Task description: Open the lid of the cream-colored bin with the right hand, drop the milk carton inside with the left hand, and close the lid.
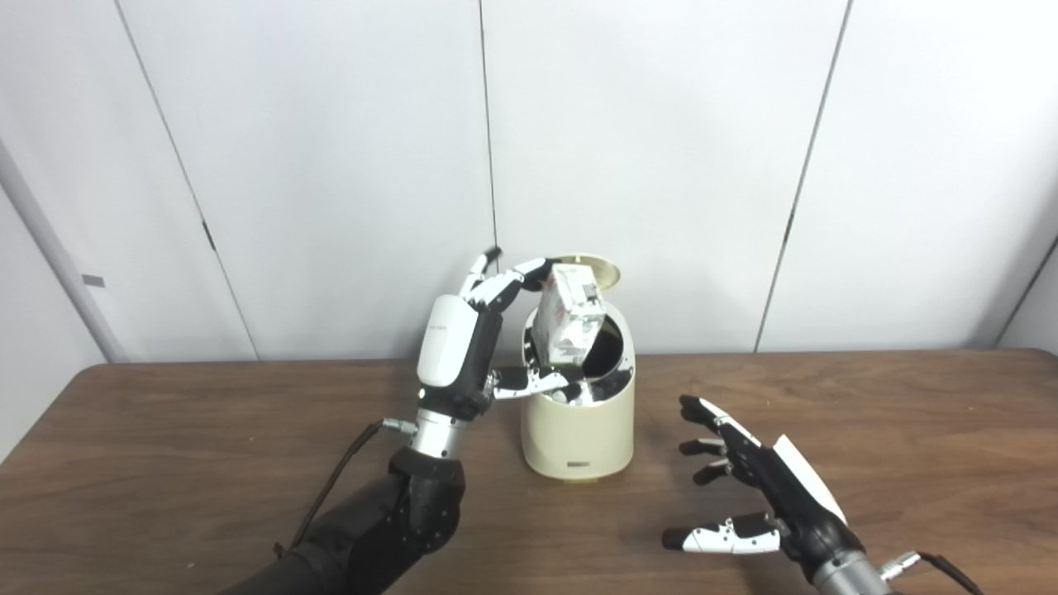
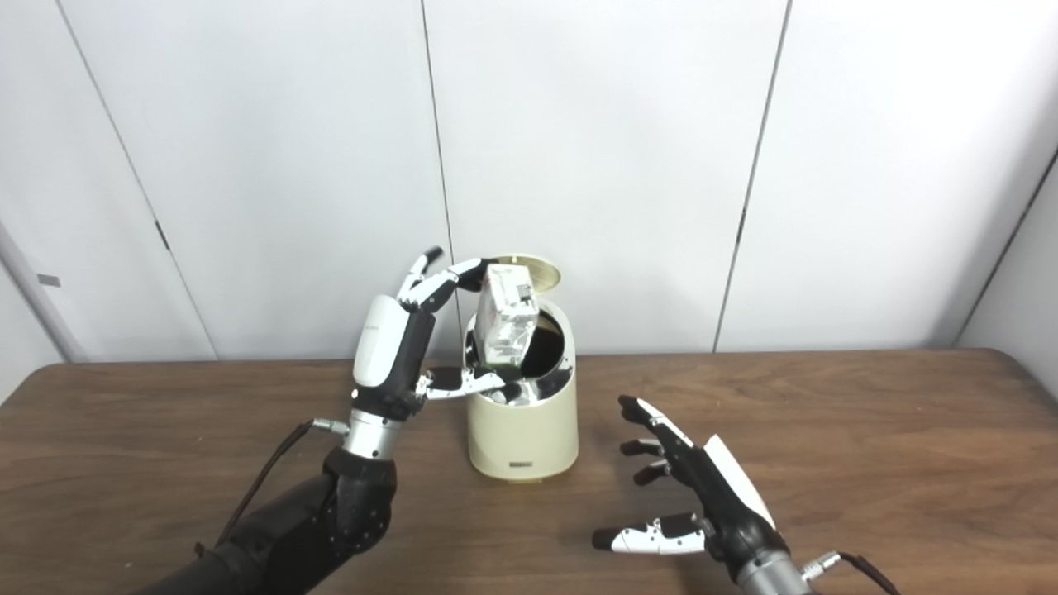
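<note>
Left hand [image 1: 463, 347] grips white milk carton [image 1: 566, 324] over cream plastic bin [image 1: 579, 438]; tilted, it could snag the rim beneath; right hand [image 1: 756, 487] waits wide.

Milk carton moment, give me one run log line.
bin: lid up | milk carton: over opening, in left hand | right hand: open, beside bin
</note>
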